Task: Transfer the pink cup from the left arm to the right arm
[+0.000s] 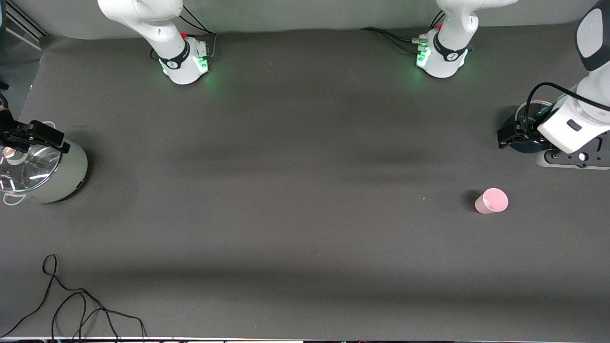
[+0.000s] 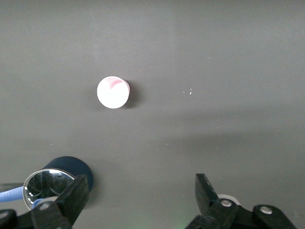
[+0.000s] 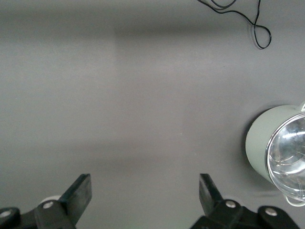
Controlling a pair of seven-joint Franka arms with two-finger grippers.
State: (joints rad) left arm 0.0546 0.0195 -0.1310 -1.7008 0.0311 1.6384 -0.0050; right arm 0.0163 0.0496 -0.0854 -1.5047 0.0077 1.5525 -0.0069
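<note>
The pink cup (image 1: pixel 492 200) (image 2: pixel 113 92) stands upright and empty on the dark grey table (image 1: pixel 295 190), toward the left arm's end, held by nothing. The left gripper (image 1: pixel 512 136) (image 2: pixel 140 202) hovers over a dark blue pot (image 1: pixel 526 125) (image 2: pixel 59 179) with a glass lid, jaws spread wide. The right gripper (image 1: pixel 26 136) (image 3: pixel 145 202), also spread, hangs over a pale green lidded pot (image 1: pixel 45 174) (image 3: pixel 279 152). A black cable (image 1: pixel 71 305) lies nearer the front camera.

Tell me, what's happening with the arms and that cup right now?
Left gripper open, empty, over a dark pot. Right gripper open, waiting. Pink cup upright on table, untouched. Nothing blocking.
</note>
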